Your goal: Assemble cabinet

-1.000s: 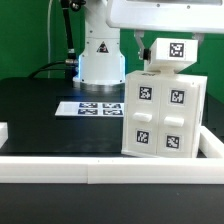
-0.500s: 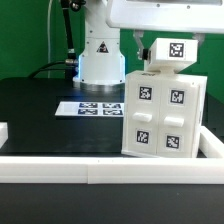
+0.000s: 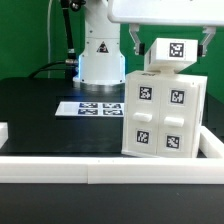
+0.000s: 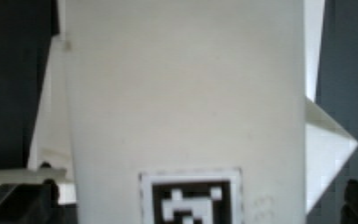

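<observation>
Far left of the exterior view there's just a bit of a small white block (image 3: pixel 4 130) poking in at the edge. It sits on the black table (image 3: pixel 40 110), with the white rail (image 3: pixel 100 170) running along the bottom of the frame. Around the middle, the marker board (image 3: pixel 92 107) lies flat in front of the robot base (image 3: pixel 100 55).

The cabinet (image 3: pixel 165 118) is in the right half, standing upright on the table just behind the rail. It's a chunky, roughly cubic white box with several black-and-white square tags on its front face. A smaller white tagged piece (image 3: pixel 172 52) rests on top of it.

In the upper right, the gripper (image 3: pixel 170 40) straddles that top piece with its jaws spread wide, and there's a visible gap on the picture's left side. The wrist view is blurry, mostly a white surface with one tag (image 4: pixel 190 197).
</observation>
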Robot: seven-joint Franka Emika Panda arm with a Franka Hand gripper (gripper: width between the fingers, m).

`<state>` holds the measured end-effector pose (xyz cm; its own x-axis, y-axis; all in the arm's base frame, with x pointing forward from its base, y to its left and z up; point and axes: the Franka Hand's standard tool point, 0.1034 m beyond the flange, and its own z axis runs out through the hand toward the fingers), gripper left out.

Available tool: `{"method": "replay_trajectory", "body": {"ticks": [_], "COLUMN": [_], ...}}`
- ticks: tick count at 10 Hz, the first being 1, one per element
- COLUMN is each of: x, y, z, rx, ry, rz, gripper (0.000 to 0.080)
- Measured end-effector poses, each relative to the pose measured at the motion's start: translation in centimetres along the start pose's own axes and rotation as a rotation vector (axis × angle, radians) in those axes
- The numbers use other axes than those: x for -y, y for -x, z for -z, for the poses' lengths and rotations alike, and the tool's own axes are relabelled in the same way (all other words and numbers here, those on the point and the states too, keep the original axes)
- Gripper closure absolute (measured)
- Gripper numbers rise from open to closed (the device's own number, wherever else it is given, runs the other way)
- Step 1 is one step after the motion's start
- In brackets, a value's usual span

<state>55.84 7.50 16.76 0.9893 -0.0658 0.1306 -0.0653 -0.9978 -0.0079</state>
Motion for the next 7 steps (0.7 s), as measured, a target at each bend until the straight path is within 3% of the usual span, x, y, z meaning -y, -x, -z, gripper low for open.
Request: {"method": "replay_trajectory", "body": {"ticks": [2, 5, 7], "x": [-0.02, -0.04, -0.05], "y": [-0.23, -0.12, -0.09], "z": [0.07, -0.06, -0.13], "rx": [-0.065, -0.060, -0.058], "ry": [-0.013, -0.012, -0.012], "rz": [0.043, 0.043, 0.043], "gripper": [0.0002, 0.0002, 0.0246]}}
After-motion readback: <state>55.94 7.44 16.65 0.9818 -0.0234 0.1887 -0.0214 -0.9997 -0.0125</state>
